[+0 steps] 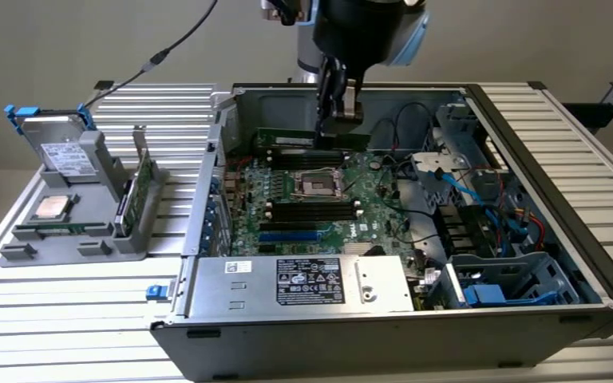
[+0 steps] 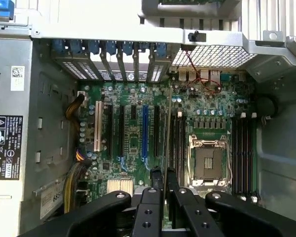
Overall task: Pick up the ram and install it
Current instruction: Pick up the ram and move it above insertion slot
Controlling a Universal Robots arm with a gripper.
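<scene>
1. The hand [image 2: 164, 180] is closest to the wrist camera. Its black fingers [image 2: 150, 207] are squeezed tight on the ram [image 2: 166, 138], which sticks out from between them.
2. The picking-up part is done. In the exterior view the ram [image 1: 285, 140] is off the counter [image 1: 73, 319] and held up inside the open case [image 1: 392, 343].
3. The putting-in part is not done yet. The ram hangs over the middle of the board [image 1: 370, 191], well away from the back wall. It is above the black slots [image 1: 304, 162] next to the empty socket [image 1: 318, 183].
4. I think it is not sitting in any slot, because it looks higher than the board. I cannot tell for sure if its bottom edge touches anything.
5. The ram's long way goes from the exterior view's left to the exterior view's right. That is the same way the slots go.
6. It stands on its thin long edge. Its flat green side faces the exterior camera.
7. In the wrist view you see it from the edge, so it looks like a thin line. That line goes straight away from the hand, next to the slots and lined up with them.
</scene>
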